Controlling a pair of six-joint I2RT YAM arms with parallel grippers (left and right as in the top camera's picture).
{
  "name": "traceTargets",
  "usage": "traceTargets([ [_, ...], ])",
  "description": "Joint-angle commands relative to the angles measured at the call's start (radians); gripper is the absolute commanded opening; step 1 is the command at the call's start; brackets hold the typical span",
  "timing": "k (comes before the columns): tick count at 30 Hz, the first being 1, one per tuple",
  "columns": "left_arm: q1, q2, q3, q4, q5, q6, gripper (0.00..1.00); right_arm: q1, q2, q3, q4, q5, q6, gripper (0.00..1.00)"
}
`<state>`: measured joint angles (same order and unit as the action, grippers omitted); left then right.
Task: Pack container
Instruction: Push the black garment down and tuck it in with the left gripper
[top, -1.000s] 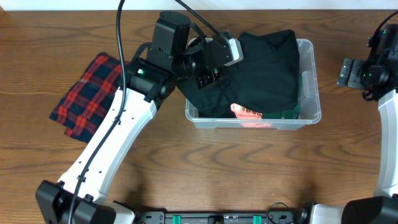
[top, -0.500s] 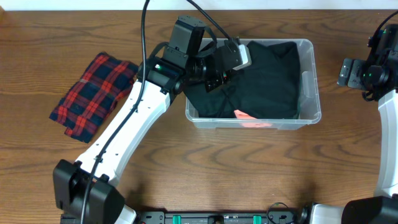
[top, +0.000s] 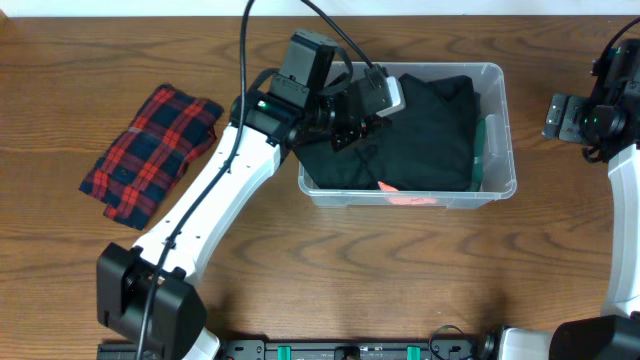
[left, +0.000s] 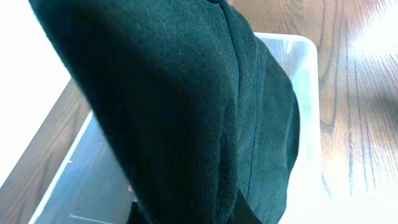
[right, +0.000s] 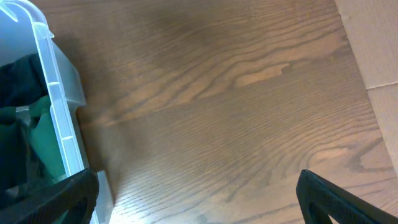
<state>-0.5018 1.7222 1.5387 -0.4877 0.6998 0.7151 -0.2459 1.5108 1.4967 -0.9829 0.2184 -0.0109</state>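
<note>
- Black, soft-knit cloth of the dark garment (left: 186, 112) covered about half of the left wrist view and hid the fingers, so their grip could not be told.
- The container (top: 512, 150), clear rigid plastic with rounded corners, held the garment; the left gripper (top: 350, 132) sat over its left end.
- A green item (top: 481, 150) showed only as a sliver along its right wall.
- The right gripper (right: 198, 180), well right of the container, was spread wide and empty.
- A red plaid cloth (top: 150, 150) lay to the container's left.
</note>
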Motion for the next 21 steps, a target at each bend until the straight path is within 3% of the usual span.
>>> traceTargets([
  [1, -0.019, -0.005, 0.053, 0.014, 0.048, 0.006, 0.06, -0.004, 0.001, 0.006, -0.001, 0.014, 0.010, 0.99],
  [12, -0.025, -0.003, 0.053, 0.014, 0.048, 0.007, 0.06, -0.002, 0.001, 0.006, -0.001, 0.013, 0.010, 0.99],
  [13, -0.025, -0.003, 0.053, 0.015, 0.048, 0.007, 0.14, -0.002, 0.001, 0.006, -0.001, 0.014, 0.010, 0.99],
  [14, -0.025, -0.003, 0.053, 0.020, 0.048, 0.006, 0.33, -0.002, 0.001, 0.006, -0.001, 0.014, 0.010, 0.99],
  [15, -0.025, -0.003, 0.053, 0.027, 0.048, 0.007, 0.60, -0.002, 0.001, 0.006, -0.001, 0.014, 0.010, 0.99],
  [17, -0.025, -0.003, 0.053, 0.050, 0.039, 0.006, 0.84, -0.002, 0.001, 0.006, -0.001, 0.013, 0.010, 0.99],
  [19, -0.025, -0.003, 0.053, 0.089, -0.016, 0.006, 0.97, -0.002, 0.001, 0.006, -0.001, 0.014, 0.010, 0.99],
  [21, -0.025, -0.003, 0.053, 0.144, -0.090, -0.015, 0.98, -0.002, 0.001, 0.006, -0.001, 0.014, 0.010, 0.99],
])
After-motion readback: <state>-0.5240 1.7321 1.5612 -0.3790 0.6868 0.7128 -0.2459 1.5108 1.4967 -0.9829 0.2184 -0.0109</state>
